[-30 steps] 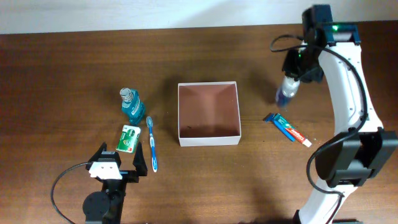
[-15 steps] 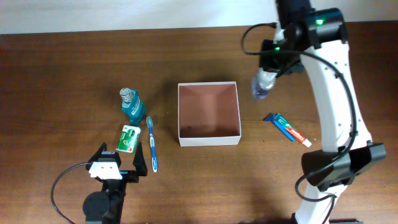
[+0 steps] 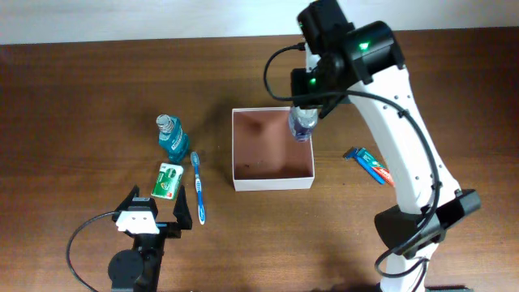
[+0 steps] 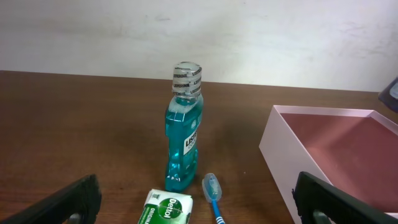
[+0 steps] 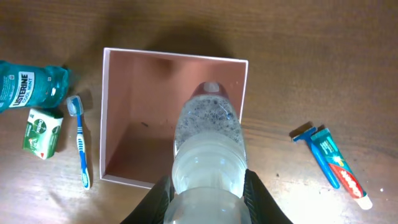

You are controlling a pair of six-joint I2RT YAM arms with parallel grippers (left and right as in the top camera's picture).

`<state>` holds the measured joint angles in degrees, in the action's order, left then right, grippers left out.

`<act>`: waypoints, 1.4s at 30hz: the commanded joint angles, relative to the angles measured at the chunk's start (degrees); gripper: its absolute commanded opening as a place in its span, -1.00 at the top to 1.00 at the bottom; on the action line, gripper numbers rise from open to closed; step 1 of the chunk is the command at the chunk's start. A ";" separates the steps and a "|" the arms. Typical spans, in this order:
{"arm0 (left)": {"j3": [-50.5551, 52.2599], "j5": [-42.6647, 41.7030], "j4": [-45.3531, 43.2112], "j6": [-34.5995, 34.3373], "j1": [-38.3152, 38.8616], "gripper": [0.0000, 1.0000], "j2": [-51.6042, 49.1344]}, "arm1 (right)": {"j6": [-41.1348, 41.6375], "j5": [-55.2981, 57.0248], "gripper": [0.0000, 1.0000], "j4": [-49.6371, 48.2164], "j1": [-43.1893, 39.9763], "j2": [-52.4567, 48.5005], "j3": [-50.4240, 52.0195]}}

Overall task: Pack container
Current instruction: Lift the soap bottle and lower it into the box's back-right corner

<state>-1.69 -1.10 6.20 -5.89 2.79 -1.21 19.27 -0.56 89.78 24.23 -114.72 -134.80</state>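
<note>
The container (image 3: pixel 240 173) is a square white-walled box with a reddish-brown floor at the table's middle; it shows in the right wrist view (image 5: pixel 111 118) and the left wrist view (image 4: pixel 283 146). My right gripper (image 3: pixel 304 109) is shut on a clear bottle (image 3: pixel 302 124) of pale, speckled liquid and holds it above the container's right back corner; in the right wrist view the bottle (image 5: pixel 208 140) hangs between the fingers (image 5: pixel 207 190). My left gripper (image 3: pixel 154 215) is open and empty near the front left (image 4: pixel 199 211).
A blue mouthwash bottle (image 3: pixel 171 138), a green soap bar (image 3: pixel 168 180) and a blue toothbrush (image 3: pixel 198 186) lie left of the container. A toothpaste tube (image 3: pixel 379 168) and a blue razor (image 3: pixel 355 154) lie to its right.
My right arm has carried the clear bottle leftward from the right side of the table to above the container. The left arm has not moved.
</note>
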 commanded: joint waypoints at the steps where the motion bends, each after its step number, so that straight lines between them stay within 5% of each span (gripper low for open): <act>1: 0.46 -0.63 -0.22 -0.52 -0.33 -0.99 0.55 | -0.39 4.07 0.53 -1.07 0.96 0.33 -1.05; 42: 0.46 -0.63 -0.22 -0.52 -0.33 -0.99 0.55 | 6.75 10.45 0.54 -5.27 1.31 -13.44 -0.72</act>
<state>-1.69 -1.10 6.20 -5.91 2.79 -1.21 25.52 6.70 85.08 25.19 -128.09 -134.78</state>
